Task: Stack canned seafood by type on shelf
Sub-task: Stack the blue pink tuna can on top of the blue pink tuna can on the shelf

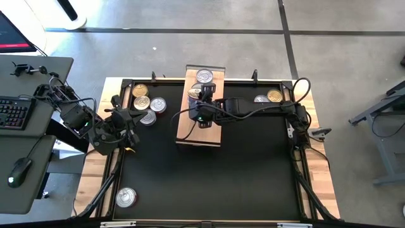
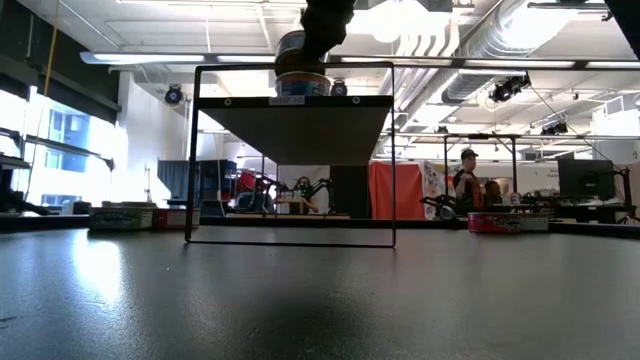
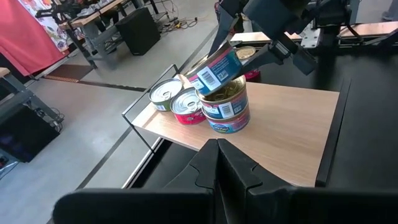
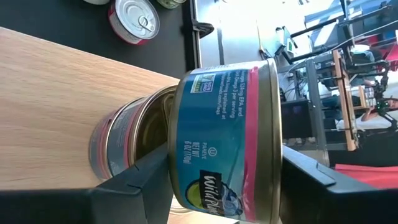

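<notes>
The shelf (image 1: 200,126) is a light-wood plank raised on a black wire frame (image 2: 290,240). On it stand two low tins (image 3: 165,94) (image 3: 188,107) and a stack of two blue-labelled tins (image 3: 227,113). My right gripper (image 4: 225,186) is over the shelf, shut on a third blue-and-pink tin (image 3: 217,67), which is tilted right above the stack. My left gripper (image 3: 217,158) hangs by the table's left edge, shut and holding nothing, beside loose tins (image 1: 147,104). My right gripper pinches the tin by its two flat ends (image 4: 177,155), one finger (image 4: 140,177) on each, coming slanting down from the table's right. The tin is tilted, label sideways, its lower edge at the stack's gold top (image 3: 229,90). Whether it touches there I cannot tell.
Several loose tins lie on the black mat at the far left (image 1: 140,90). Two more sit at the far right (image 1: 268,97), and one near the front left corner (image 1: 126,197). A desk with a keyboard (image 1: 12,113) stands left of the table. People show in the room beyond (image 2: 468,180).
</notes>
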